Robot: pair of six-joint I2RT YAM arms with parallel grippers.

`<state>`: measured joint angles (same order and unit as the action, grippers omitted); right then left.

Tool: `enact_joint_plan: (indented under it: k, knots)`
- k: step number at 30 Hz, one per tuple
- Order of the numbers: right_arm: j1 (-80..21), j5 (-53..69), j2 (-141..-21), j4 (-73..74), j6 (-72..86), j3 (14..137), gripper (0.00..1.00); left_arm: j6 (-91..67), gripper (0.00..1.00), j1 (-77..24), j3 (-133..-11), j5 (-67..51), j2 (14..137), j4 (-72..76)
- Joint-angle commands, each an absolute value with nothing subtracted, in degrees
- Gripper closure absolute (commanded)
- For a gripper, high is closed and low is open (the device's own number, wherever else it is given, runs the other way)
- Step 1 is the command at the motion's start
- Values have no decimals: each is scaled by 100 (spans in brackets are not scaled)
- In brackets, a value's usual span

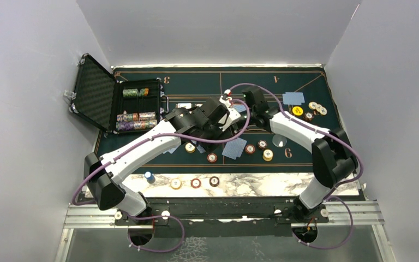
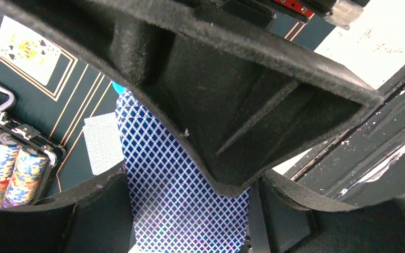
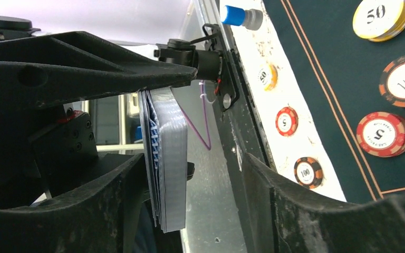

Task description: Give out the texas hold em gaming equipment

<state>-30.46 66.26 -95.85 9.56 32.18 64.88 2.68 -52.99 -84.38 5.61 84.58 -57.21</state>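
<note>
White walls box in a bench with a marbled front strip, laid with a dark green felt mat marked in orange lines. The two arms meet over the middle of it.

The left jaws are pressed together on a deck of blue-backed cards, held on edge with its diamond-patterned back showing between the pads. The right jaws stand spread on either side of that same deck. One finger is close beside it and the other is well clear. I cannot tell whether the close one touches.

Just nearer the arm bases than the deck, a pair of overlapping cards lies face down on the felt. Around it sit a red-brown and white chip, a yellow chip and a clear disc.

Right of the deck and farther out lies another pair of face-down cards beside a small cluster of chips.

Nearer still than the deck, on the marbled strip, three chips sit in a row, with a small blue-capped piece at their left.

Left of the deck, at the mat's edge, a black case stands open, rows of stacked chips in its tray.
</note>
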Motion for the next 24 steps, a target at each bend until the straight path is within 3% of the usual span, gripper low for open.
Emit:
enact_joint_plan:
  k: [1,8,24]
  knots:
    - [-3076,6164,-9722,1387,2940,6820,36,281,100,-5343,-8580,458,8423,-5485]
    - [-2930,5862,-9615,1814,2700,6908,49,290,100,-5352,-8537,472,8399,-5486]
    - [-2570,5727,-9338,2003,2606,6823,58,290,100,-5353,-8486,505,8379,-5485]
